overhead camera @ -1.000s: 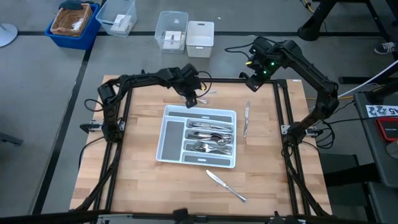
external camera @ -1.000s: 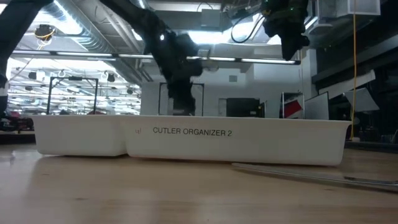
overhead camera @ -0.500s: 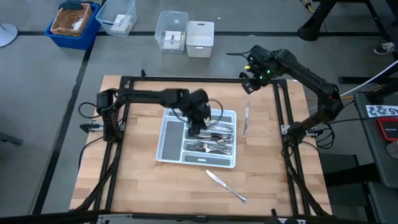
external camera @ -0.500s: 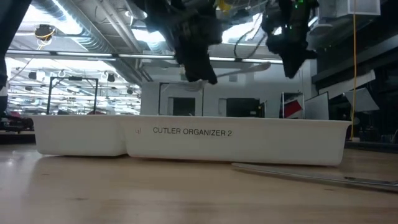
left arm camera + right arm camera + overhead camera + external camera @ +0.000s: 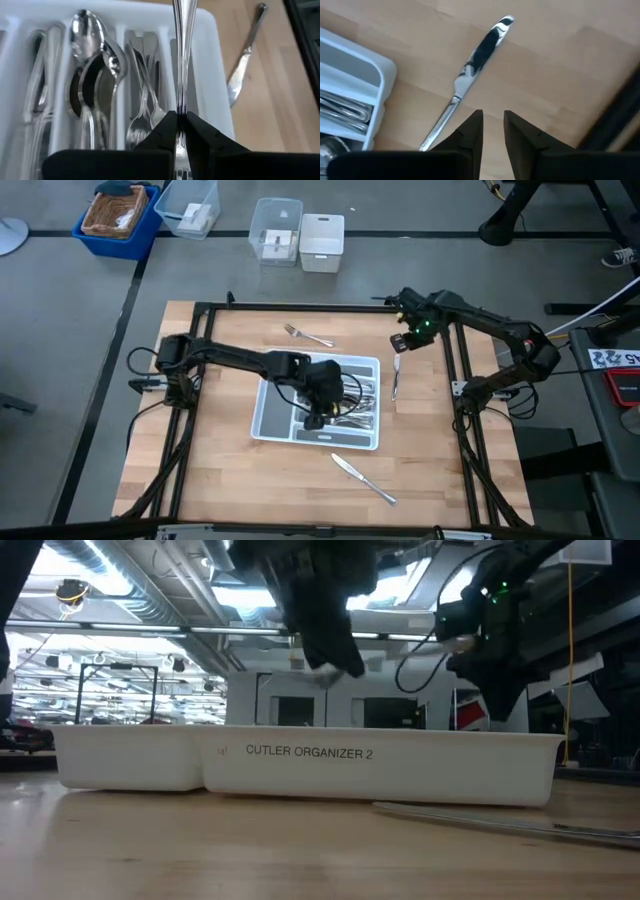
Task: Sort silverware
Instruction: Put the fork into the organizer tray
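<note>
The white tray (image 5: 268,405) holds several spoons (image 5: 95,80), forks and knives in its grey compartments. My left gripper (image 5: 318,408) hangs over the tray's middle, shut on a slim silver piece of silverware (image 5: 181,55). My right gripper (image 5: 492,122) is open, low over a table knife (image 5: 477,55) that lies flat just right of the tray (image 5: 396,373). A fork (image 5: 308,335) lies flat beyond the tray's far edge. Another knife (image 5: 363,478) lies flat near the table's near edge. My left gripper pinches the slim piece between its two fingers (image 5: 167,127), on the shaft (image 5: 180,107) near one end. The rest of the shaft runs straight on past the fingertips. The fingers slant down toward the table's near edge. The piece is lifted clear above the tray.
The black frame rails (image 5: 455,365) run along the table's sides, close to my right arm. Bins and clear boxes (image 5: 300,235) stand on the floor beyond the far edge. Bare wood lies left of the tray and along the near edge.
My left gripper has travelled from the table's far side, beyond the tray, toward the near edge and now hangs over the tray's middle, carrying the silver piece. My right gripper has come down and toward the near edge, closing in on the knife beside the tray.
</note>
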Robot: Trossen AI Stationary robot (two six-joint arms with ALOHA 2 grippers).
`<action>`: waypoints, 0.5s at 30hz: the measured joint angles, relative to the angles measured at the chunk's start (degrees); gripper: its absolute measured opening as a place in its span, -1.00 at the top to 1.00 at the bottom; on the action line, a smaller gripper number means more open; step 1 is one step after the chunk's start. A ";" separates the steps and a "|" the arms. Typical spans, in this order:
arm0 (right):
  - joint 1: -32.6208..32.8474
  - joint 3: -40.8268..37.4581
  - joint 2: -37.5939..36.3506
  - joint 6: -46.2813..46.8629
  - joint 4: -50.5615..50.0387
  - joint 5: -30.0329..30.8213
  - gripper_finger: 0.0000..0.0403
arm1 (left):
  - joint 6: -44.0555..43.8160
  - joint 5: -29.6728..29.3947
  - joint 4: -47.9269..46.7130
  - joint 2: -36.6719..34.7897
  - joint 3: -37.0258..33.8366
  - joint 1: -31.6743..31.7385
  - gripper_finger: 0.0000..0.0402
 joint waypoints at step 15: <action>0.00 -4.17 0.01 0.02 7.36 -5.31 0.60 | 0.15 -6.02 1.91 10.80 0.35 -0.85 0.92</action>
